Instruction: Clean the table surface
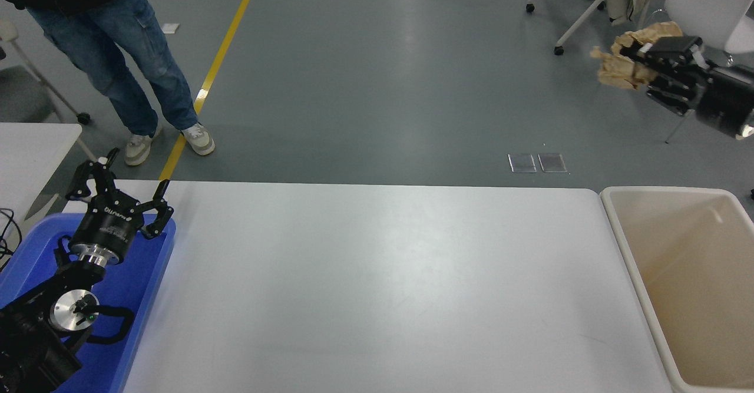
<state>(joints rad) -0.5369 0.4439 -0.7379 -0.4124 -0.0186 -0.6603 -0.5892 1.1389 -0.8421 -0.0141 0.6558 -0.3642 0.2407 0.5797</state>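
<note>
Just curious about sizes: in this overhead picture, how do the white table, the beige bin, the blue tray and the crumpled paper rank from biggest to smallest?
1. White table, by far.
2. Beige bin, though cut off by the frame.
3. Blue tray, partly hidden by the left arm, so its rank against the bin is unsure.
4. Crumpled paper, smallest, held up by the right hand.

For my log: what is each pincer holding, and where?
The right pincer grips a crumpled tan paper wad between its fingertips. The left pincer holds nothing.
</note>
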